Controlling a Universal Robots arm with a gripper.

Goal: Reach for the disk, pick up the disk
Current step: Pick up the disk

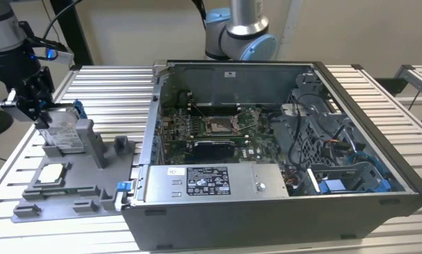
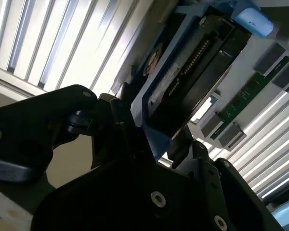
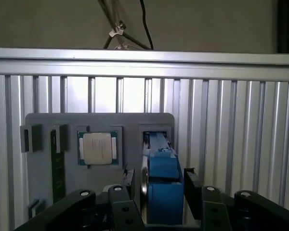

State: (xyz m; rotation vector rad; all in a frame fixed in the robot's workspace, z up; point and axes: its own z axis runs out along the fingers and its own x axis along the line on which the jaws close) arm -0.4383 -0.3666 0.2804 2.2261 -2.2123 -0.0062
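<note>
Slatted metal table (image 1: 105, 84), beige wall (image 1: 126, 32) behind. Up front sits the open case (image 1: 267, 217), with the grey tray (image 1: 77, 190) at its 9 o'clock. At 10 o'clock in the exterior view, the disk (image 1: 61, 132) stands on edge in the tray's slot. The claw (image 3: 162, 183) straddles it, part-open, fingers (image 3: 190, 180) close beside the blue frame with a sliver of gap on one side. The first wrist view gives the chip (image 3: 99, 147) in its pocket; the second gives the disk's connector end. The slot hides the disk's foot.

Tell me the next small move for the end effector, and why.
Probably close the end effector on the disk: its fingers straddle the blue-framed disk, which stands upright in the grey fixture, and a slight gap seems to show beside it.
</note>
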